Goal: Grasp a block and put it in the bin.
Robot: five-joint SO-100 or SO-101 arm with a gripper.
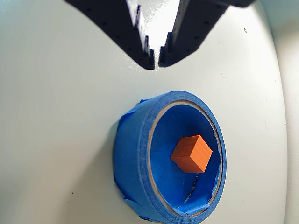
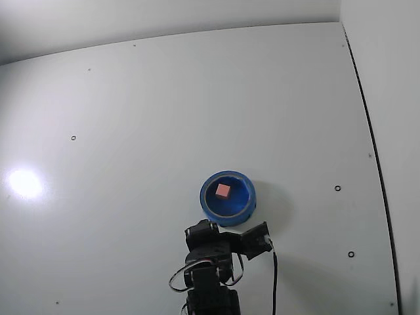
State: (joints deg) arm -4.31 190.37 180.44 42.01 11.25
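Note:
The block (image 1: 191,153) is a small orange-red cube lying inside the bin (image 1: 131,158), a round blue container with a thick rim. In the fixed view the block (image 2: 223,190) looks pink and rests in the middle of the bin (image 2: 207,205). My gripper (image 1: 156,63) enters the wrist view from the top edge, above and apart from the bin. Its two black fingers meet at the tips and hold nothing. The arm (image 2: 210,259) stands just below the bin in the fixed view.
The white table (image 2: 164,118) has a few small dark holes, such as the hole (image 2: 337,188) right of the bin. A table edge (image 2: 367,131) runs down the right side. A bright glare spot (image 2: 23,182) sits at the left.

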